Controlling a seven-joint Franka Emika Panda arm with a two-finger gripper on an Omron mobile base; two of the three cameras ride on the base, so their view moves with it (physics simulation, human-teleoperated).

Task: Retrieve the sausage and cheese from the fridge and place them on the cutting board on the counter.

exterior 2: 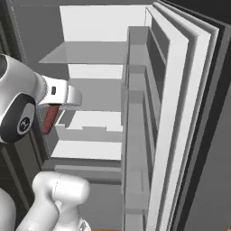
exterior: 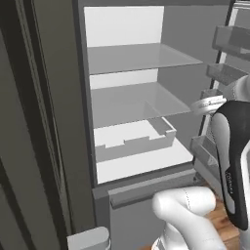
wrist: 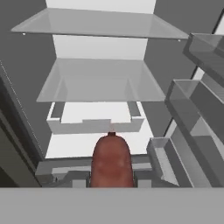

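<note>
Gripper (wrist: 111, 186) fingers pinched tight on the sausage (wrist: 111, 162), held out just in front of the open fridge (wrist: 100, 83), level with its lower glass shelf (wrist: 100, 81).

Both base views look from either side into the open fridge (exterior: 136, 112); the hand view faces its shelves closer.

Sausage (wrist: 111, 161) lower end cut by hand view's bottom; in right view sausage (exterior 2: 49, 119) partly behind wrist; claw fingers hidden.
</note>
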